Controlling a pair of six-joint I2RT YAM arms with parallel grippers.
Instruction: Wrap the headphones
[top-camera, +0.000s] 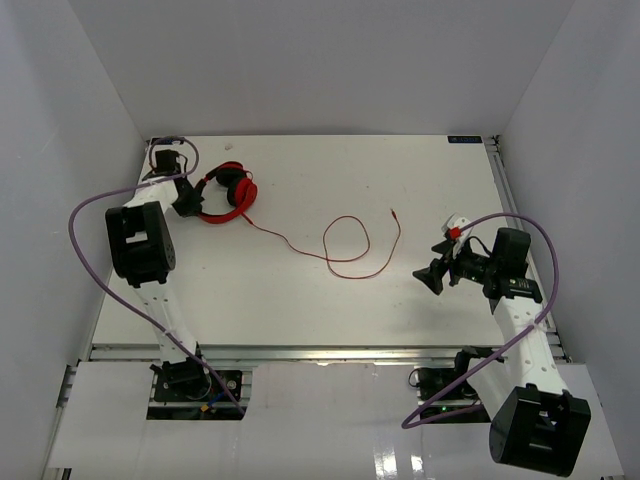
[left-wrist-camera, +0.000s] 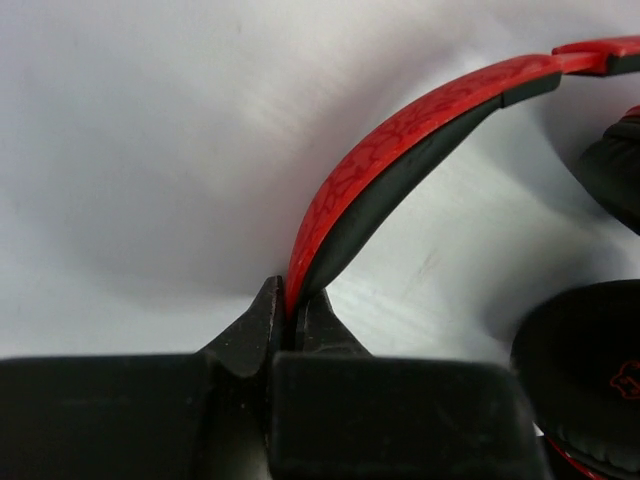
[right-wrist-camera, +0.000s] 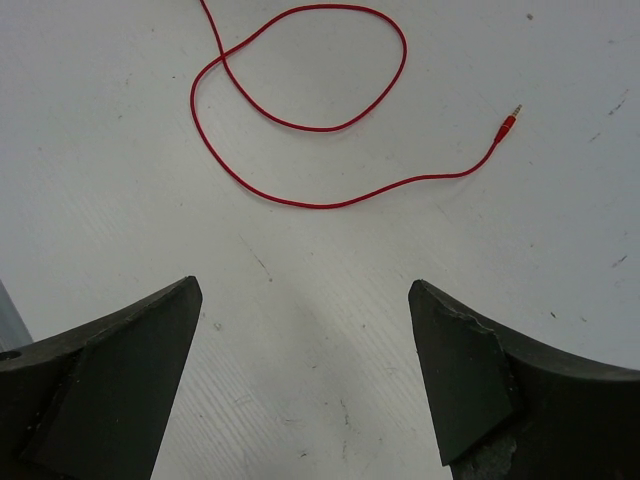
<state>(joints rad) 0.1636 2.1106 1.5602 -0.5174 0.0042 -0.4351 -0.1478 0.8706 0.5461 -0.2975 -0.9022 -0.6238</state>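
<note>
The red headphones (top-camera: 228, 194) lie at the back left of the white table. My left gripper (top-camera: 188, 201) is shut on the headband (left-wrist-camera: 400, 150), red outside and black inside; its tips (left-wrist-camera: 292, 315) pinch the band's edge. Black earcup pads (left-wrist-camera: 590, 360) show at the right of the left wrist view. The thin red cord (top-camera: 345, 245) runs from the headphones to the right, makes a loop in the middle and ends in a plug (top-camera: 392, 211). My right gripper (top-camera: 436, 272) is open and empty, right of the cord. In the right wrist view the cord loop (right-wrist-camera: 300, 110) and plug (right-wrist-camera: 509, 121) lie ahead of my open fingers.
Thick purple robot cables (top-camera: 85, 205) arc over the left arm and another over the right arm (top-camera: 520, 225). White walls enclose the table on three sides. A metal rail (top-camera: 330, 352) runs along the near edge.
</note>
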